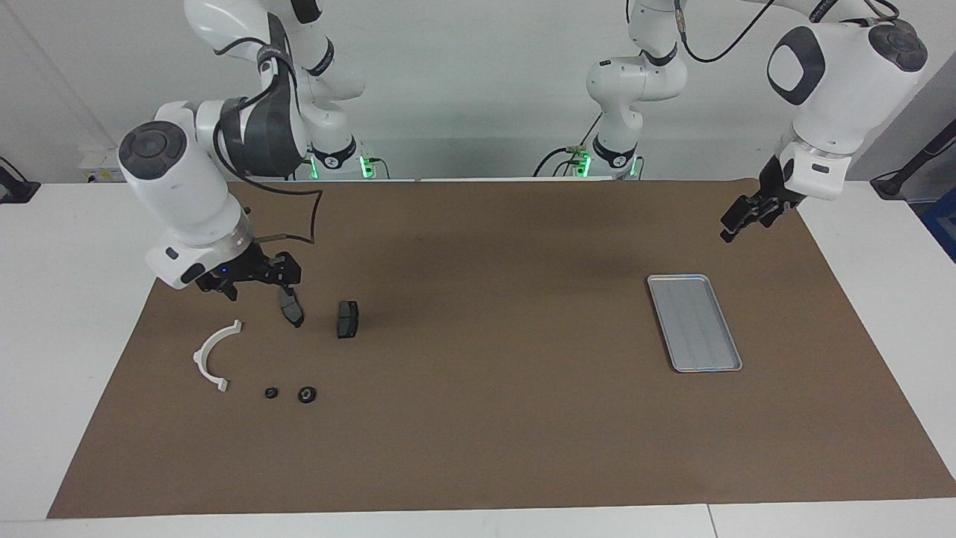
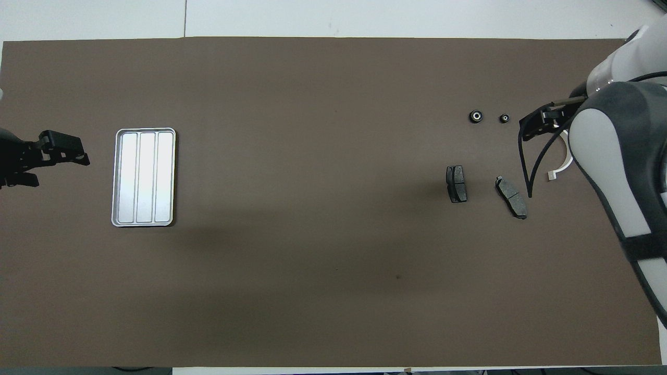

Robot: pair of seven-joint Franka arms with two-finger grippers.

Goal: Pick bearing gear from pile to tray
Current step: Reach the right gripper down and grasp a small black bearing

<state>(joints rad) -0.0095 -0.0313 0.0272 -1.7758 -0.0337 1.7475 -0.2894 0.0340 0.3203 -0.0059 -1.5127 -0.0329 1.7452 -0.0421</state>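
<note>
So the right gripper (image 1: 258, 280) hangs high over the mat (image 1: 478, 418) at the right arm's end, right above the pile. Its fingers are open. One brake pad (image 1: 347, 319) sits beside the other, toward the middle of the table. The white half-ring bracket (image 1: 214, 357) lies farther from the robots, and the two little black bearing gears (image 1: 307, 394) rest side by side on the mat, farther out again, nothing touching them. The tray (image 1: 694, 323) is well apart at the left arm's end. The left gripper (image 1: 739, 220) waits up in the air over the mat's edge near it, fingers open too.
</note>
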